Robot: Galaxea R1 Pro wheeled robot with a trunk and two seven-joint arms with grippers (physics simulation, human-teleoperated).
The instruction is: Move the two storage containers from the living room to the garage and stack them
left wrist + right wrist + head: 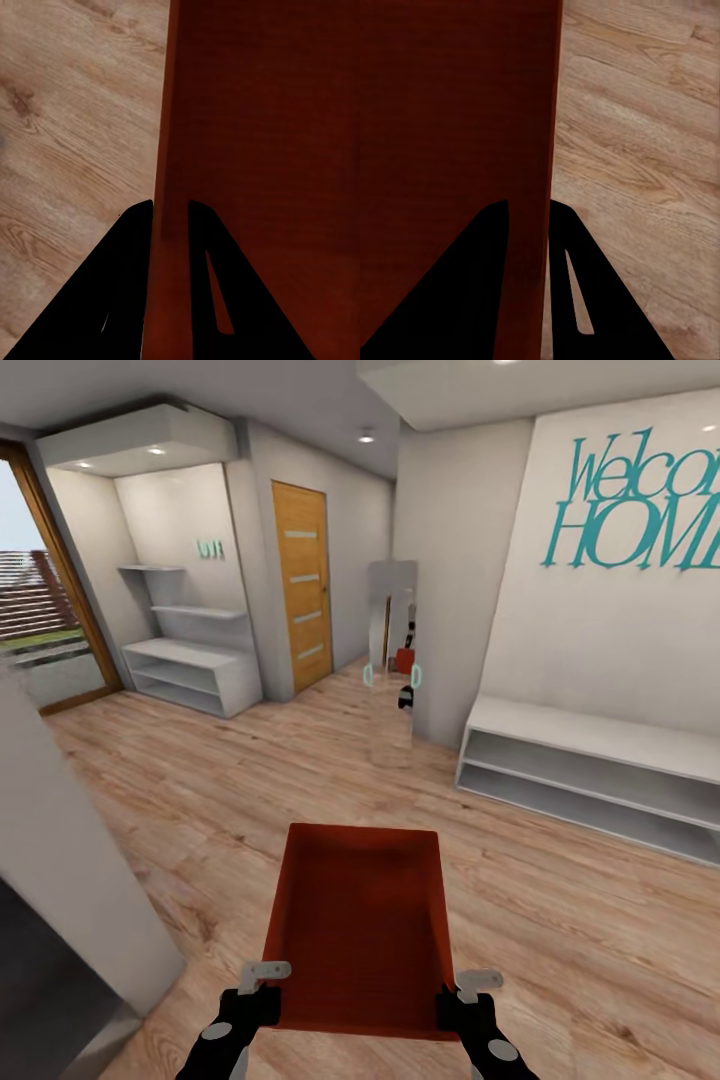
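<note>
Home entryway: "Welcome HOME" lettering (640, 500), shoe bench (590, 775)

Storage container (360, 920): rust-red, matt, smooth walls and flat bottom, plastic-looking, no gloss. Floor (200, 790): light wood planks, visible grain and knots, satin finish. Left end effector (262, 982) and right end effector (462, 988): matt black bodies and fingers with pale grey metal-looking mounted pieces. Door (300, 585): orange-toned wood with frosted inserts. Low shelf unit (590, 770): smooth matt white. Walls: plain matt white.
</note>
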